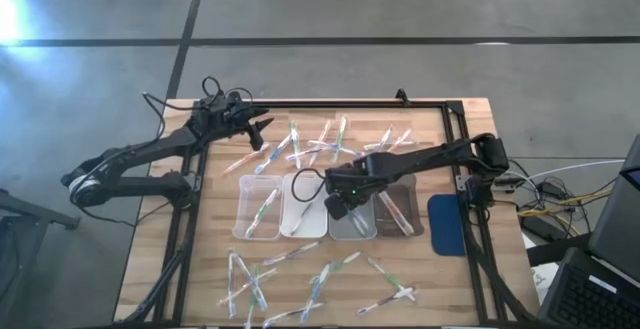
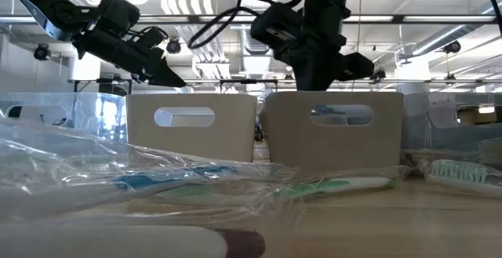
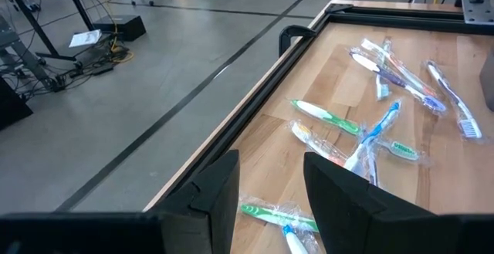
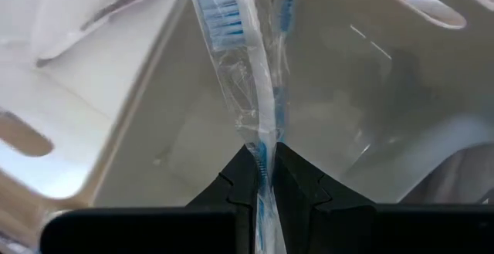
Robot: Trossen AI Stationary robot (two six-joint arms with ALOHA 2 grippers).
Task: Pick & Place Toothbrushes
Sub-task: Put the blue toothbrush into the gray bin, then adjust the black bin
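Many wrapped toothbrushes lie loose on the wooden table, one cluster at the far side (image 1: 325, 141) and one near the front edge (image 1: 300, 279). My right gripper (image 1: 338, 203) hangs over the grey tray (image 1: 358, 227) in the middle row of trays and is shut on a blue-bristled toothbrush (image 4: 231, 45). A second blue toothbrush (image 4: 285, 15) shows right behind it, inside the tray. My left gripper (image 1: 260, 131) waits open above the table's far left corner, with a green toothbrush (image 3: 270, 214) on the wood below it. My right gripper pinches the wrapped toothbrush by its handle (image 4: 263, 157) between its two fingertips. The fingers come from above, pointing steeply down, and lie along the brush. The brush hangs below the fingers, its bristle head (image 4: 213, 3) lowest, over the inside of the grey tray.
Four trays stand side by side mid-table: clear (image 1: 257, 209), white (image 1: 303, 219), grey and a dark one (image 1: 400, 209). A blue pad (image 1: 447, 224) lies at the right. A black frame (image 1: 340, 102) runs along the table's far and side edges.
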